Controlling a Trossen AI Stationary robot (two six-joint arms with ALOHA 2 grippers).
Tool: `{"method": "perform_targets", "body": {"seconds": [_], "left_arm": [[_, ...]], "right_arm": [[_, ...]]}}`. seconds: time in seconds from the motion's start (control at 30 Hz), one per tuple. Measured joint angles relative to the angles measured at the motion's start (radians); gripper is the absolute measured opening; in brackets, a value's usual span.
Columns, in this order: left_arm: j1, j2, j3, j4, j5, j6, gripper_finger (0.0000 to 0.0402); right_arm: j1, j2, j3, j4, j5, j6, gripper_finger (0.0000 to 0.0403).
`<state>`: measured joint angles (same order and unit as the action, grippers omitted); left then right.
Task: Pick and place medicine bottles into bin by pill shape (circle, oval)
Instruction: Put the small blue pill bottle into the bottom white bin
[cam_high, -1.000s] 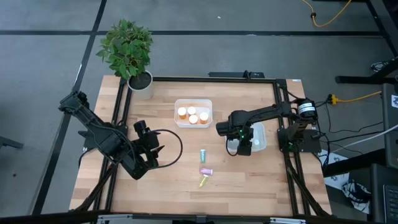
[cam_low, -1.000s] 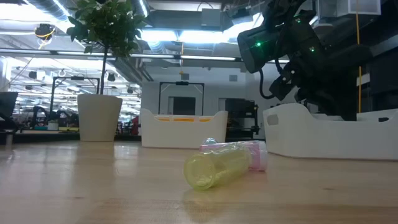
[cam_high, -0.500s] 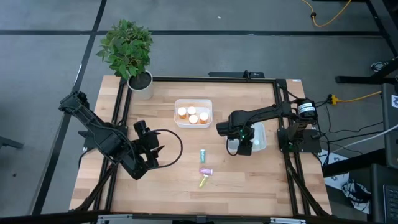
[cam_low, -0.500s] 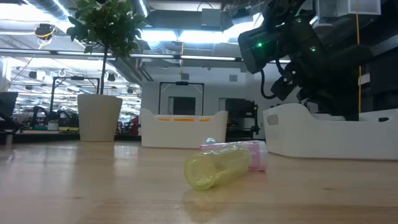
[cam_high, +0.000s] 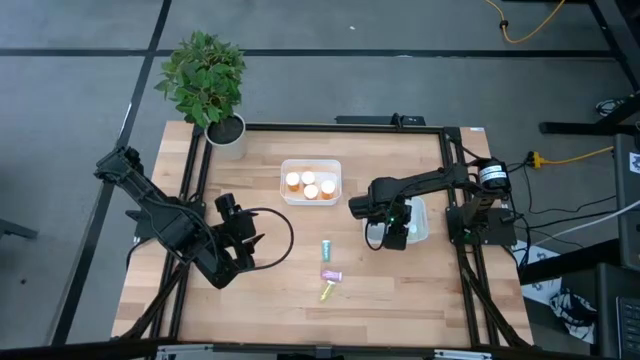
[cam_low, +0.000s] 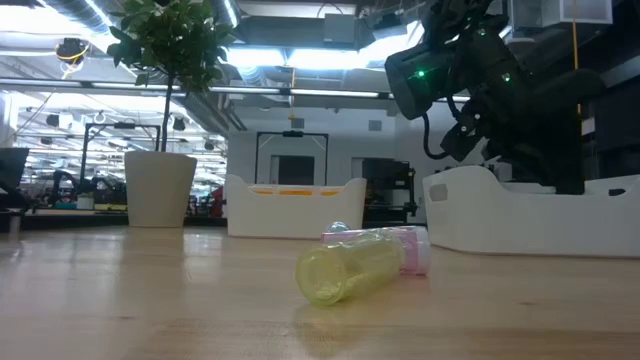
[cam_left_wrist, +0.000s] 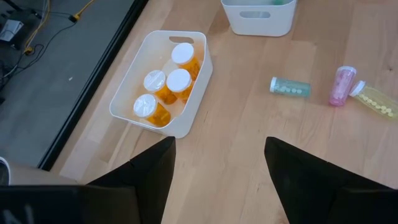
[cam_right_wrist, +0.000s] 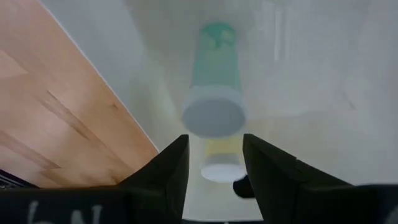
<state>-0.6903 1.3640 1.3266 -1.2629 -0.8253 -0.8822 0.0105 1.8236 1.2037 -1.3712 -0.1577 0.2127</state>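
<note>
The right tool (cam_high: 392, 232), open and empty, hangs over the right bin (cam_high: 420, 222). A green bottle (cam_right_wrist: 214, 81) lies inside it. The left tool (cam_high: 245, 247), also open, waits far from that bin.

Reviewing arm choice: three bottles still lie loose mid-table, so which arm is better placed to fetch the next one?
Probably the right gripper: it hangs over the right bin, closer to the teal bottle than the left gripper, which waits farther off.

Grey floor (cam_high: 90, 90) surrounds the table; ceiling lights (cam_low: 300, 62) glow beyond.
</note>
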Motion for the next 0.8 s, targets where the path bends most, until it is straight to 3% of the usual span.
{"method": "perform_targets", "body": {"seconds": [0.2,0.53,0.67,0.8], "left_arm": [[0.000,0.000,0.000,0.000,0.000,0.000,0.0243],[0.000,0.000,0.000,0.000,0.000,0.000,0.0243],[0.000,0.000,0.000,0.000,0.000,0.000,0.0243],[0.000,0.000,-0.001,0.001,0.001,0.000,0.0243]], "right_arm": [[0.000,-0.001,0.022,-0.052,0.019,0.042,0.0154],[0.045,-0.009,0.172,-0.200,0.100,0.137,0.0154],[0.100,-0.047,0.187,-0.177,0.053,0.178,0.0154],[0.196,-0.104,0.187,-0.176,0.086,0.255,0.0154]]}}
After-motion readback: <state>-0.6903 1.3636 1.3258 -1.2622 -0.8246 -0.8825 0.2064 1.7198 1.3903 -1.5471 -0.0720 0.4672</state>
